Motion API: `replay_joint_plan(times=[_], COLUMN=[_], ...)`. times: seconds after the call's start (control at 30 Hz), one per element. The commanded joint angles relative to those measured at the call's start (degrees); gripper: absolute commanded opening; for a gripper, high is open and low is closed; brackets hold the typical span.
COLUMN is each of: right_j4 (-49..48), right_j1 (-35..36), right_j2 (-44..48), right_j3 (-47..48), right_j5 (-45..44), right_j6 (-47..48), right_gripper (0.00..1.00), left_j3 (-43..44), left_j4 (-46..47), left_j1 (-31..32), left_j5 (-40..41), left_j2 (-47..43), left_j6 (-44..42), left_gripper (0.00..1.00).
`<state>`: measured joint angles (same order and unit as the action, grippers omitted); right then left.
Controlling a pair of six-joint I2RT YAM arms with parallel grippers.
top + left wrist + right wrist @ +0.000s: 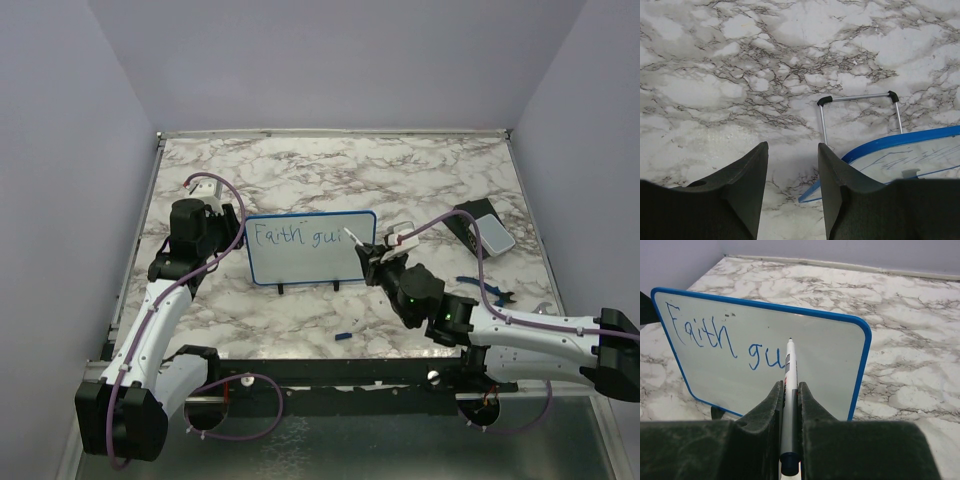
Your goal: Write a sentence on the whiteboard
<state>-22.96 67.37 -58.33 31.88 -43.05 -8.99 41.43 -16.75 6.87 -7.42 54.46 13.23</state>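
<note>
Marble-patterned table top [330,170] under plain lilac walls. Standing mid-table on two black feet is the small blue-framed whiteboard [300,265], face turned to the near side. At its left edge sits the left gripper [792,150]: jaws parted, and the board's blue corner pokes into the gap beside one finger, though contact can't be judged. From the right comes the right gripper [788,386], jaws clamped on a white marker with a dark blue end [789,365], tip at the board. Far right lies a dark block with a pale grey pad [485,232]. The blue handwritten sentence [722,337] reads "Faith gui". A tiny blue cap [343,336] lies near the front edge.
</note>
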Motion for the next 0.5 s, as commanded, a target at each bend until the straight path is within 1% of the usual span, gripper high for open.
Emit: replay_joint_plan(times=[0.0, 0.17, 0.47], right_j4=[5.6, 8.3, 5.6], right_j1=[-0.4, -0.4, -0.4], right_j2=[1.1, 1.0, 0.2], right_j3=[-1.5, -2.0, -2.3], right_j5=[-1.1, -1.2, -3.1], right_j6=[-3.0, -5.2, -3.7], right_gripper=[0.01, 0.01, 0.01], left_j3=[-0.8, -0.8, -0.8], left_j4=[0.8, 0.8, 0.8], left_j1=[0.3, 0.3, 0.3], left_j5=[-1.9, -1.9, -1.9], left_j2=[-0.9, -0.8, -0.7], left_j6=[0.3, 0.3, 0.4], left_gripper=[0.46, 0.46, 0.46])
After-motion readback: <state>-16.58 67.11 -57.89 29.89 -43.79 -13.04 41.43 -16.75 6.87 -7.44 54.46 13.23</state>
